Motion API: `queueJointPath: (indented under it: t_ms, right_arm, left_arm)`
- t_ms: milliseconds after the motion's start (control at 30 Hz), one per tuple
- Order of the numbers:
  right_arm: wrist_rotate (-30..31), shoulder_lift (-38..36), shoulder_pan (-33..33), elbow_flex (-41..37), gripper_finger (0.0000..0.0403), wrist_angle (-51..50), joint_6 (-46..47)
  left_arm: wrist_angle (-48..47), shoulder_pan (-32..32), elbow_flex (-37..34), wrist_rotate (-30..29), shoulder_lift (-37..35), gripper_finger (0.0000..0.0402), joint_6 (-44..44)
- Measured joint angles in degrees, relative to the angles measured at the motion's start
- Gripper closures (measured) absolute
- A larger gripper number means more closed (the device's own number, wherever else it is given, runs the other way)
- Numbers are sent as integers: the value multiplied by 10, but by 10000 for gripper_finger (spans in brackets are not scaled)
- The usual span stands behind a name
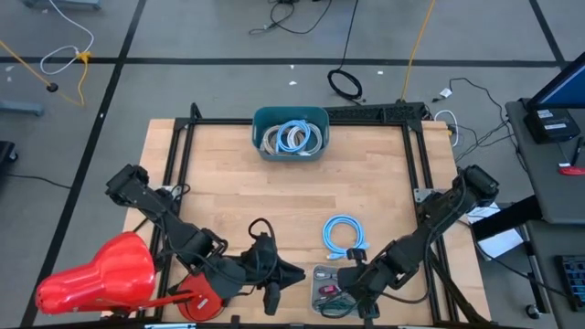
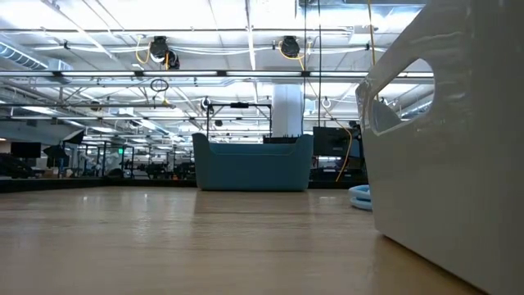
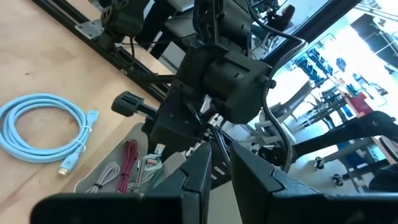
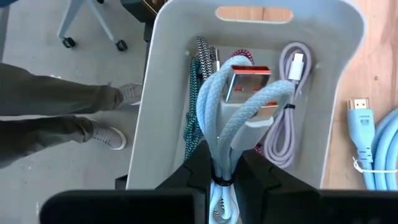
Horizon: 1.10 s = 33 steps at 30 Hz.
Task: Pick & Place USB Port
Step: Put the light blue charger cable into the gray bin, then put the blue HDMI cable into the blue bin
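USB cable bundle (image 4: 239, 106), pale blue with an orange-tongued plug at its top, sits pinched between my right gripper (image 4: 225, 169) fingers, which are closed on its tied waist. I hold it directly over the grey tray (image 4: 163, 87) at the near table edge; more coiled cables lie below in that tray, a lilac one and a braided one among them. A person's legs and shoes show on the floor just past the tray.

Left gripper (image 3: 217, 163) hangs just beside the tray, on the left, fingers nearly together with only a slit between, nothing in them.

Farther out on the wood lies a loose light blue cable coil (image 1: 342, 234), apart from the tray. At the far table edge stands the teal bin (image 1: 291, 117), already holding coiled cables.

Judgement: bundle held still, about to be released. Next move calls for releasing the bundle over the grey tray.
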Motion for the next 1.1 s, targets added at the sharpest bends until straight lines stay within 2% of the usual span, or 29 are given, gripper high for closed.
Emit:
queueJointPath:
  t_ms: [567, 1000, 1100]
  right_arm:
    - [-16, 0, 0, 0, 355, -1, -7]
    - [-13, -1, -1, 0, 278, -1, -15]
    - [18, -14, -3, 0, 268, -9, -14]
  left_arm:
    - [-1, -3, 0, -12, 2, 339, -2]
    - [-1, -2, 0, -16, 2, 339, 0]
    - [-2, 0, 0, -16, 2, 339, 0]
